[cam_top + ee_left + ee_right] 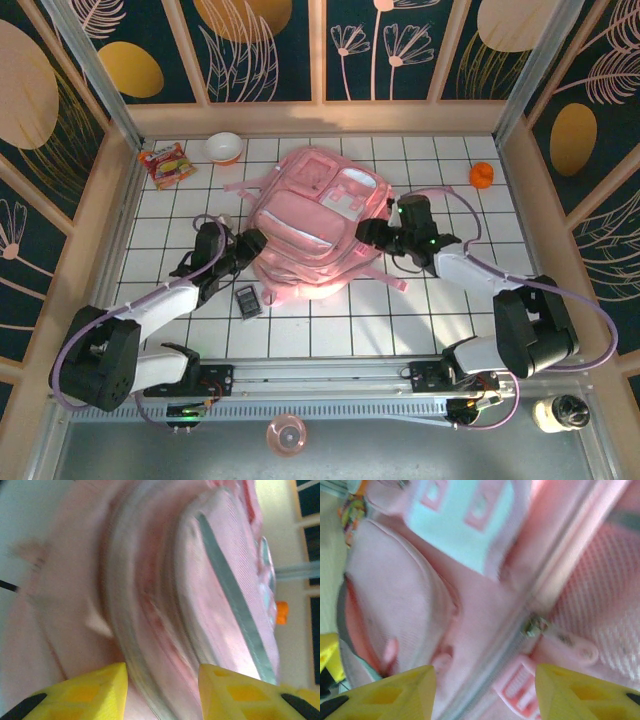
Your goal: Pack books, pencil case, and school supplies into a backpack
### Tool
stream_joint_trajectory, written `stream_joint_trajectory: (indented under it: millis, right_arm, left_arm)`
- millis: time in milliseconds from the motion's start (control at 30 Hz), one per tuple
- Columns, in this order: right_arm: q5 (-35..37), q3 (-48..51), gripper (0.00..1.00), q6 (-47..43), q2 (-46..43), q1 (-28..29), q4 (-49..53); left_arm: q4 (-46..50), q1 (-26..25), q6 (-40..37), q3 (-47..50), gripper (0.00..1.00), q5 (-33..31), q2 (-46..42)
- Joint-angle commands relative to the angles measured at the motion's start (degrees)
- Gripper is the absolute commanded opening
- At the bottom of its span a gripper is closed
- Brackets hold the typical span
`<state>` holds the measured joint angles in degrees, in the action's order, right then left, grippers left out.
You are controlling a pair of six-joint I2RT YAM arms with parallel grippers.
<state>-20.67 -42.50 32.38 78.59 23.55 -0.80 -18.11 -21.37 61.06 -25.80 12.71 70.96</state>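
Now | left fingers (95, 690) straddle backpack (305, 225) edge, grip unclear | calculator (248, 301) beside

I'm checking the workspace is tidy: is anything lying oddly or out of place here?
Mildly: the calculator lies askew on the tiles beside the backpack, and a small pink dish sits off the tiles, below the arms' rail.

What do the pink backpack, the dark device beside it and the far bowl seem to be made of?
Backpack: soft matte fabric, creased, with visible weave and a mesh panel. Device: probably hard plastic, dark and rigid-looking. Bowl: smooth, pale, ceramic or plastic; unclear which.
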Motion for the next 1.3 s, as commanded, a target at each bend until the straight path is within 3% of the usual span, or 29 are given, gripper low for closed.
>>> stream_joint_trajectory:
  millis: [0,333,500,700,933,1067,1267]
  right_arm:
    - [-0.41,-3.47,0.54,-9.02,-1.51,-1.6,3.56]
    - [-0.11,-0.51,0.54,-9.09,-8.77,-3.59,0.57]
    - [3.93,1.99,0.54,-9.52,-16.13,-3.66,-2.25]
    - [11.28,2.28,0.54,-14.07,-24.75,-3.8,-1.36]
    - [19.09,5.63,0.56,-15.2,-35.36,-4.39,-4.14]
    - [18.87,6.64,0.7,-15.38,-36.72,-4.69,-2.83]
    - [13.41,4.87,0.75,-19.17,-33.03,-4.65,1.43]
  left_arm:
    - [-3.94,-3.55,1.98,0.05,0.43,3.65,-2.14]
    - [-10.58,-13.11,4.35,-0.69,0.47,4.04,3.49]
    - [-8.01,-15.55,-2.33,-3.89,0.53,4.08,3.12]
    - [5.28,-15.56,-29.39,-9.71,0.68,-3.68,-4.9]
    - [16.17,-15.55,-74.46,-16.62,0.71,1.37,-5.52]
    - [23.45,-15.55,-98.3,-21.08,0.72,6.9,0.02]
    - [27.16,-15.57,-113.93,-27.06,0.68,11.42,9.46]
